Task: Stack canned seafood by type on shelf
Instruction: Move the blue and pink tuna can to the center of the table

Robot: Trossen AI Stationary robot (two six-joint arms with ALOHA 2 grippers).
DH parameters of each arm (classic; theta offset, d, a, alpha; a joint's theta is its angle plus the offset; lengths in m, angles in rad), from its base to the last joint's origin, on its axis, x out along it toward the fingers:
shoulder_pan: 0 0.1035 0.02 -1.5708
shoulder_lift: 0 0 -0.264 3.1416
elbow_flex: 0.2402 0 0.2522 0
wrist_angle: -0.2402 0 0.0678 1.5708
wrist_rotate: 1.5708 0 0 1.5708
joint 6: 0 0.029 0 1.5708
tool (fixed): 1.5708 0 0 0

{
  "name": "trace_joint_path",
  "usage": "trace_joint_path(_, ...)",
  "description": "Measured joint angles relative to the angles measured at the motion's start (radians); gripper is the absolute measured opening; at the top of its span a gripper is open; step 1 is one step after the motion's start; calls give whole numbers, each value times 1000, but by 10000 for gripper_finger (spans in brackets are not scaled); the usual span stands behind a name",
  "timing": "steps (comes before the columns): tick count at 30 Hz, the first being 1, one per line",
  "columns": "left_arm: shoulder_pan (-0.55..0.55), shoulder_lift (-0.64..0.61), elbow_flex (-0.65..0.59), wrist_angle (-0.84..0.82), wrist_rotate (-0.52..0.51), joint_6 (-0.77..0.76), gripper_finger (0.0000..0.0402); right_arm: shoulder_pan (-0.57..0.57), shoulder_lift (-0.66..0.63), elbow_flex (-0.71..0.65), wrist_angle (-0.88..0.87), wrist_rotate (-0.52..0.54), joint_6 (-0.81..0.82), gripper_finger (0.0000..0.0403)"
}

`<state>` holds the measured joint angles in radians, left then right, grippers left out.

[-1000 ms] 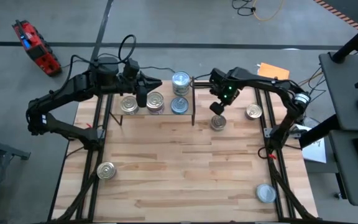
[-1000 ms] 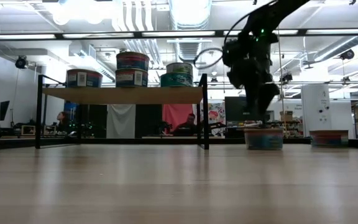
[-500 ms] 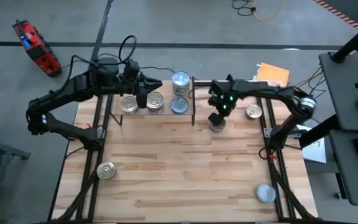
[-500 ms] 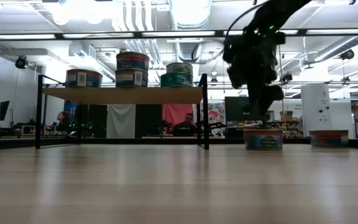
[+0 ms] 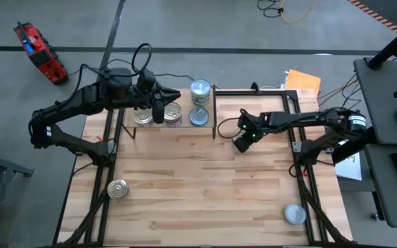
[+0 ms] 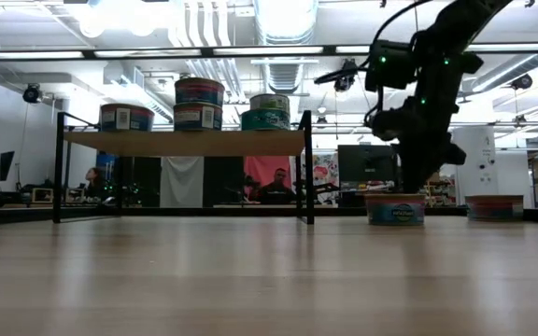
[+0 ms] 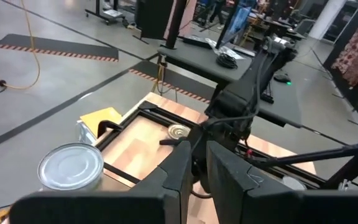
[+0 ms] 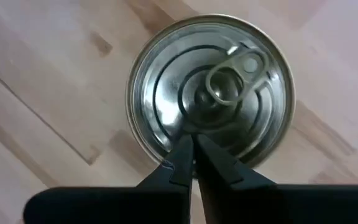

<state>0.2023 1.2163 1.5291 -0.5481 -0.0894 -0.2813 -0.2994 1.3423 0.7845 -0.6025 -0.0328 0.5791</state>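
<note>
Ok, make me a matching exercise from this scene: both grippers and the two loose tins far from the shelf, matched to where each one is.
1 left gripper
2 right gripper
3 bluish-lidded tin
4 golden-lidded tin

A table's right side, far from the shelf
B over the shelf
C table's left side, far from the shelf
D shut, just above the pull-tab tin beside the shelf

Pairs: 1-B, 2-D, 3-A, 4-C

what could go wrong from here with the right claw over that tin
1. The right claw is shut above the tin, fingers together over the lid rather than around the sides, so lifting now would likely leave the tin on the table.
2. Pressing down could skid the tin across the table toward the shelf's end panel.
3. The left claw hangs over the shelf's tins, which may crowd the drop-off.
</note>
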Motion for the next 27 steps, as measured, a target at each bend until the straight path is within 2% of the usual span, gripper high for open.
trace_joint_path(4,-8,0,0,19,-6,0,36,22,28,-8,51,-46,27,9)
trace_joint_path(8,-25,0,0,20,-7,-1,36,105,37,5,184,-269,23,9)
trace_joint_path(9,-30,0,0,17,-7,-2,36,131,33,27,200,-292,23,9)
trace_joint_path(11,-42,0,0,0,-7,-12,36,170,12,82,182,-262,5,9)
trace_joint_path(14,-77,0,-1,-42,-7,-30,36,184,-17,156,22,-61,-18,9)
trace_joint_path(16,-108,0,-9,-56,-8,-46,36,170,-26,187,-86,27,-41,9)
trace_joint_path(20,-206,0,-43,-55,-69,-83,36,132,-30,167,-226,13,-51,9)
trace_joint_path(24,-310,-1,-135,-54,-157,-200,36,140,-38,80,-226,-51,14,9)
trace_joint_path(27,-365,0,-249,14,-196,-298,36,166,-47,29,-225,-88,110,9)
